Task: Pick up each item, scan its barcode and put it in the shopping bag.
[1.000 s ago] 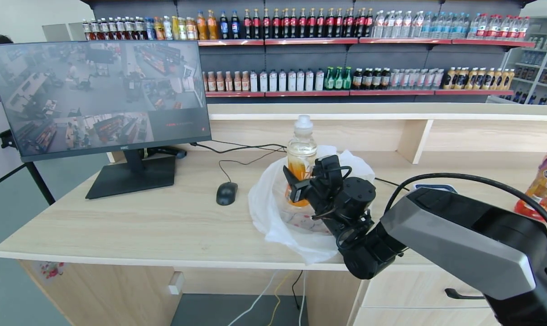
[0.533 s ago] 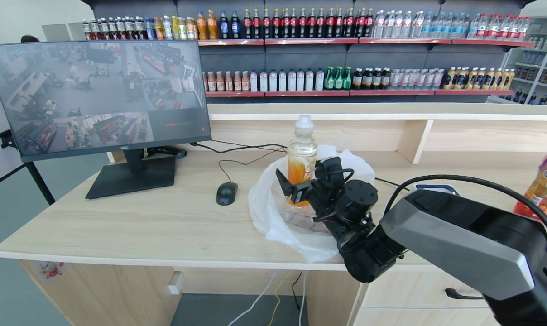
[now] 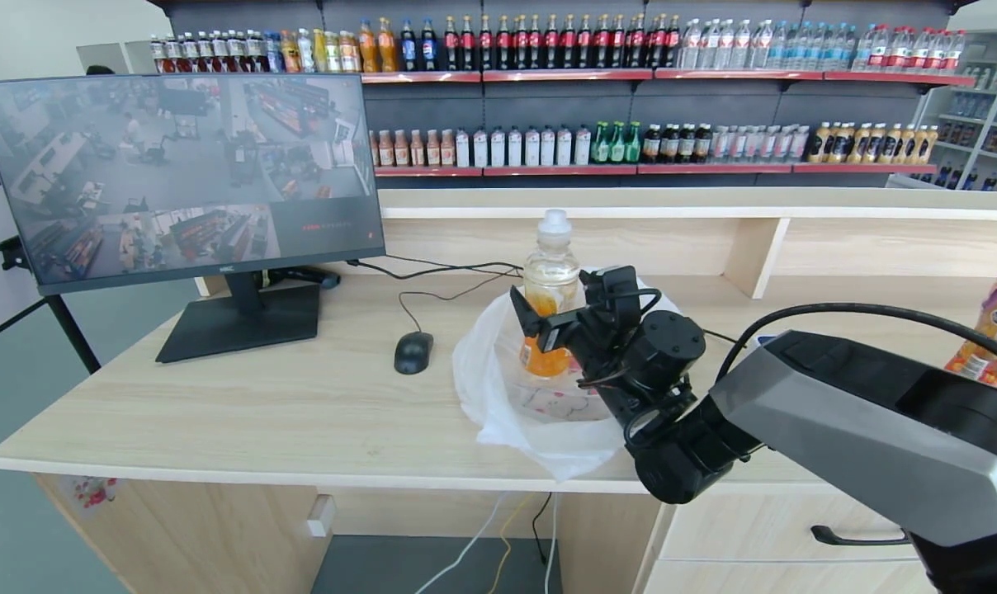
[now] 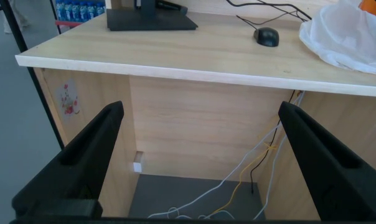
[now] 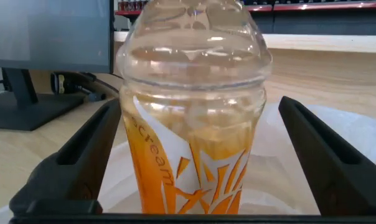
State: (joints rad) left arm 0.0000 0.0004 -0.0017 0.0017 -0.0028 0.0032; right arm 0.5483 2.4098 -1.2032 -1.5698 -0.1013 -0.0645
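Note:
A clear bottle point(image 3: 550, 276) with orange drink and a white cap stands upright inside the white plastic shopping bag point(image 3: 490, 388) on the wooden counter point(image 3: 218, 412). My right gripper point(image 3: 560, 299) is open around the bottle's middle, a finger on each side. Up close, the bottle point(image 5: 194, 124) sits between the fingers of the right gripper point(image 5: 200, 106), with the bag point(image 5: 294, 140) behind it. My left gripper point(image 4: 200, 109) hangs open and empty, low in front of the counter's face. A second orange-labelled bottle point(image 3: 994, 330) stands at the counter's far right.
A monitor point(image 3: 177, 173) on its stand occupies the counter's left, with a black mouse point(image 3: 413, 352) and cables between it and the bag. A raised wooden ledge point(image 3: 713, 202) runs along the back. Cables hang under the counter point(image 4: 263, 168).
My right gripper has risen along the bottle and shifted slightly right and back. The bottle and bag have stayed in place.

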